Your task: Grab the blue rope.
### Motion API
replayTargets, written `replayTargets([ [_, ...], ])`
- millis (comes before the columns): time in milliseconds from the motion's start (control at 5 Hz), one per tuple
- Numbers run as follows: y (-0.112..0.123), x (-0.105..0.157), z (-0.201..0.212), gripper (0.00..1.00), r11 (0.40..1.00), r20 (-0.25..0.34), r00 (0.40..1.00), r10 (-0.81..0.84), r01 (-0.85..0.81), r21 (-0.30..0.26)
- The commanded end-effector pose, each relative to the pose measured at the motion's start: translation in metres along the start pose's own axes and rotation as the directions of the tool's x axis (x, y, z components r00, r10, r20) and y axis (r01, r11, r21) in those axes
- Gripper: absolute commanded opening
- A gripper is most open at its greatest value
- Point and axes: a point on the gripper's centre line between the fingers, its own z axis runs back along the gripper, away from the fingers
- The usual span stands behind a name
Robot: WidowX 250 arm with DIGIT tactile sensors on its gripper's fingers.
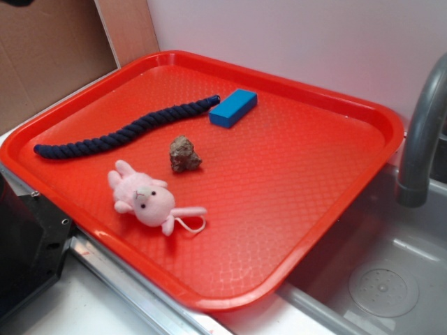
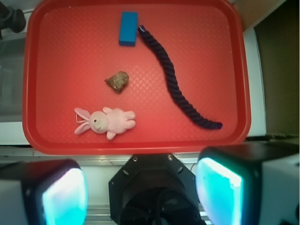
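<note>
The blue rope (image 1: 126,130) is a long, dark navy twisted cord lying in a wavy line across the back left of the red tray (image 1: 314,230). In the wrist view the rope (image 2: 171,77) runs from the tray's upper middle down to the lower right. My gripper (image 2: 140,192) is open and empty, its two pads wide apart, high above the tray's near edge and far from the rope. The gripper does not show in the exterior view.
A bright blue block (image 1: 233,107) lies at the rope's far end. A brown rock (image 1: 184,154) and a pink plush bunny (image 1: 148,199) lie on the tray. A grey tap (image 1: 422,139) and a sink (image 1: 384,279) are at the right. The robot base (image 2: 152,190) is below.
</note>
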Motion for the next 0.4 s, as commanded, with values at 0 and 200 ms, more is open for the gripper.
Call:
replayTargets([
  [0, 0.029, 0.002, -0.022, 1.00, 0.997, -0.004, 0.998, -0.069, 0.069, -0.045],
  [200, 0.056, 0.001, -0.052, 1.00, 0.984, 0.022, 0.985, -0.172, 0.173, -0.043],
])
